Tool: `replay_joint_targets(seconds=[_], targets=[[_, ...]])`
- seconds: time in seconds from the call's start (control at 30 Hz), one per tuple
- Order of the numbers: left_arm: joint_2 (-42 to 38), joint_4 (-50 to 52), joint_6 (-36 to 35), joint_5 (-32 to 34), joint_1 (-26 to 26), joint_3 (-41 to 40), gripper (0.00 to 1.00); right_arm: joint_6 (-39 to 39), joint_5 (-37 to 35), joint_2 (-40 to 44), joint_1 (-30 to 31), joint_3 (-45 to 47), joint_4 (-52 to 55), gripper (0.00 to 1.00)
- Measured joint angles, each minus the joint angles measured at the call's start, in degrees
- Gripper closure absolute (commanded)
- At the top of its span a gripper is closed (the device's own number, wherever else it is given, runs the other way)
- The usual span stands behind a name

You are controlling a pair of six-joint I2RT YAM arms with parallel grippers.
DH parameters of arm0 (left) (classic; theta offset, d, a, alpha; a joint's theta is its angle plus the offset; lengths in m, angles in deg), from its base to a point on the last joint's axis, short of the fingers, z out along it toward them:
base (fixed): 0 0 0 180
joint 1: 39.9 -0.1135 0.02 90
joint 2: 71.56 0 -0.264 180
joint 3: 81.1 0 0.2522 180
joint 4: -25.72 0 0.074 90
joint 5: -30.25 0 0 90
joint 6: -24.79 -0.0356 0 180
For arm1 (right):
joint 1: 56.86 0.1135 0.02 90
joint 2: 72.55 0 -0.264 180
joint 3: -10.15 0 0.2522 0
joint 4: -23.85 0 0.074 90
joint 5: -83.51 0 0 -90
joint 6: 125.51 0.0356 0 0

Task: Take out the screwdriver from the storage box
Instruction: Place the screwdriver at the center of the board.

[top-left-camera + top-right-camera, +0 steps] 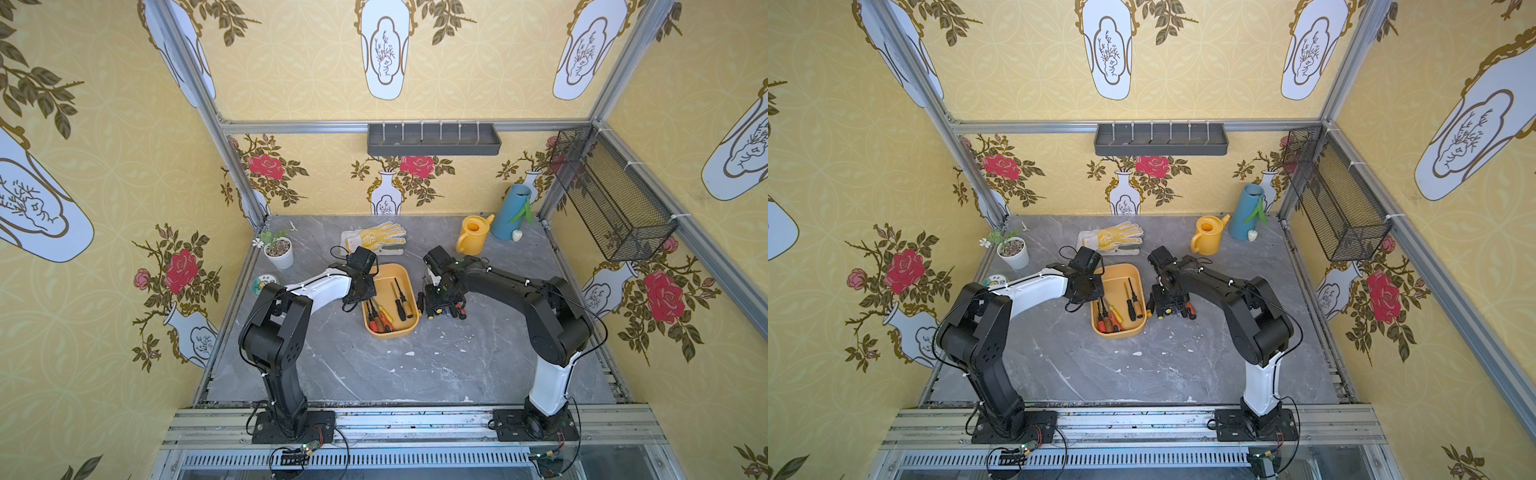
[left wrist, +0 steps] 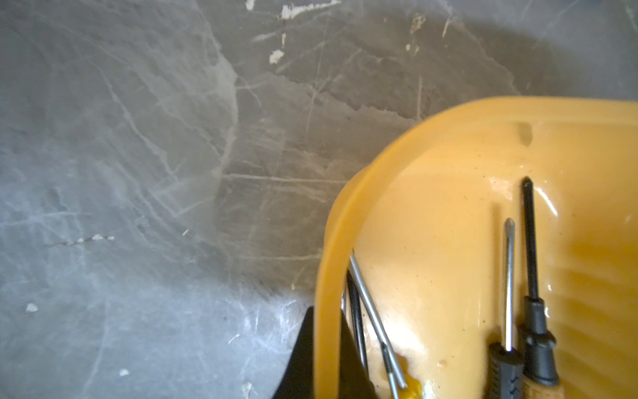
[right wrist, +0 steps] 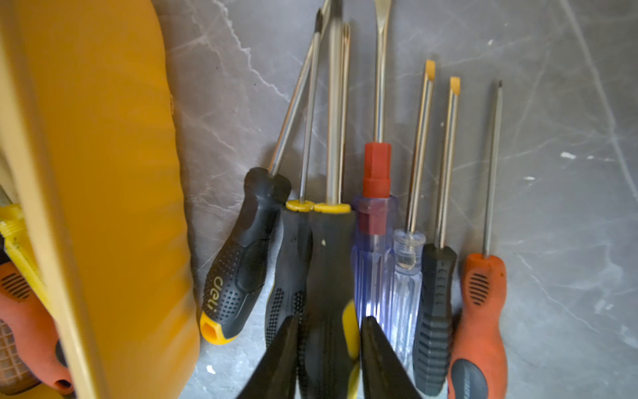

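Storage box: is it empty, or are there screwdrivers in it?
Not empty. The storage box holds several screwdrivers, lying flat on its floor.

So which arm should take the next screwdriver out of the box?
Right, probably. Left hand clamps the storage box rim; right hand hangs just beside it over the laid-out screwdrivers.

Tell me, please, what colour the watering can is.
Watering can: yellow, best in a top view.

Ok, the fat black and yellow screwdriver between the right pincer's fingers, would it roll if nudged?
Probably not far: the fat black-and-yellow screwdriver sits packed between a slimmer black-and-yellow screwdriver and a blue translucent screwdriver, which should block it. Alone on the smooth grey tabletop, its rounded handle might roll. The matte black handle looks rubbery, so probably not slippery for the right pincer.
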Motion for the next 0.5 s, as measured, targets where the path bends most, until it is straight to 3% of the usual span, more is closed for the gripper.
replay_joint_targets(seconds=[0.5], targets=[[0.0,-0.1,0.0,0.0,0.0,-0.1,1.00,0.6,-1.6,5.6,1.7,-0.9,-0.5,0.49]])
